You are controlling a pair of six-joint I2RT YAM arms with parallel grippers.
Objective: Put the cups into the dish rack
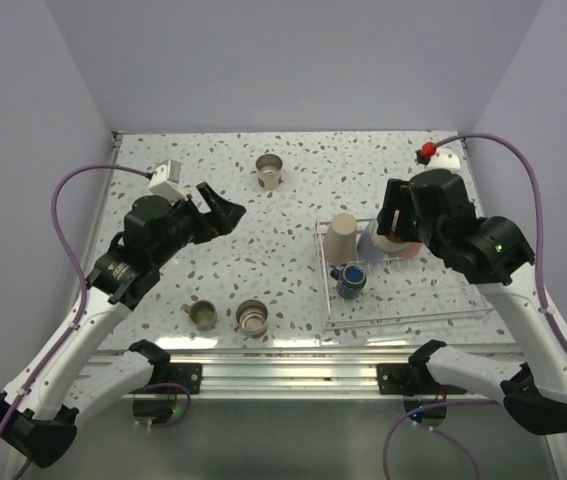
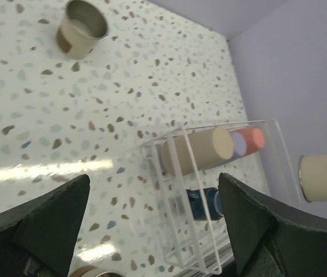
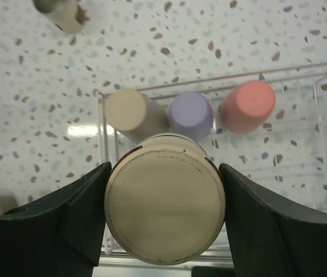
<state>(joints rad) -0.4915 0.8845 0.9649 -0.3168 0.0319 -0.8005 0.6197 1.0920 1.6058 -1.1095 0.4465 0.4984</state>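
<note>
Because the right tool is clamped on a short cup and holds it in the air over the far part of the dish rack, the main risk, as I judge it, is a bad release. The beige tumbler, the lavender tumbler and the coral tumbler stand close together in a row just below it. A descent that drifts toward them could knock one over or wedge the cup against a neighbour. The blue mug sits in the rack nearer the arms, so the free room lies mostly to the right; I cannot tell whether the cup is lined up with it. Letting go too high could make the cup bounce on the thin wires and tip, or roll over the low side. The left tool hangs spread and empty above the tabletop, well apart from the rack. The far metal cup, the near metal cup and the small near cup sit on the tabletop, not yet loaded. Carrying one in too soon could crowd the two arms at the rack.
</note>
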